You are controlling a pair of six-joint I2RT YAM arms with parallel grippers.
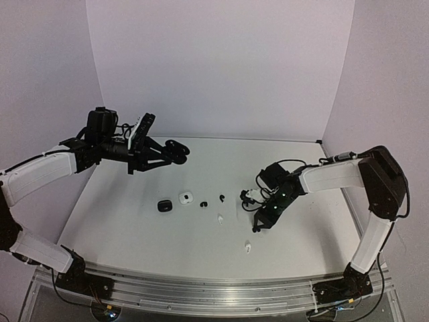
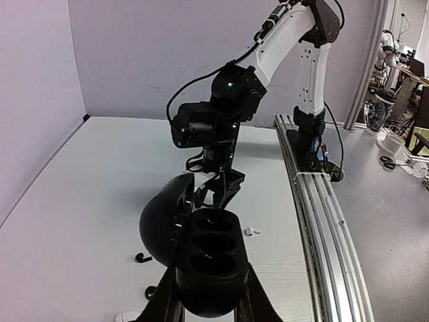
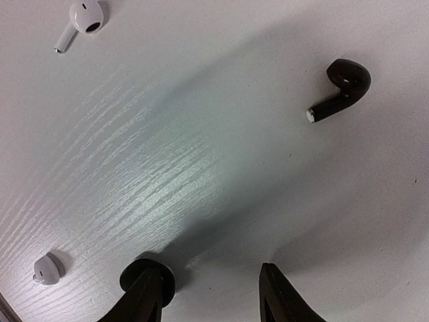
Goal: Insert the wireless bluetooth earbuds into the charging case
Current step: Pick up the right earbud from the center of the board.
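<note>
My left gripper (image 1: 167,154) is raised over the far left of the table and shut on an open black charging case (image 2: 209,260). Its lid (image 2: 159,221) hangs open to the left and its sockets look empty. My right gripper (image 3: 211,298) is open and empty, low over the table (image 1: 134,228). A black earbud (image 3: 342,86) lies ahead to its right. White earbuds lie at the upper left (image 3: 82,19) and lower left (image 3: 47,268). A dark round shape (image 3: 149,275) sits at the left fingertip; I cannot tell what it is. From above, two black earbuds (image 1: 203,203) (image 1: 221,198) and two white ones (image 1: 220,218) (image 1: 247,247) show.
A closed black case (image 1: 163,205) and a white case (image 1: 186,198) lie mid-table. The right arm (image 2: 228,114) fills the middle of the left wrist view. A metal rail (image 1: 201,288) runs along the near edge. Walls close the back and sides.
</note>
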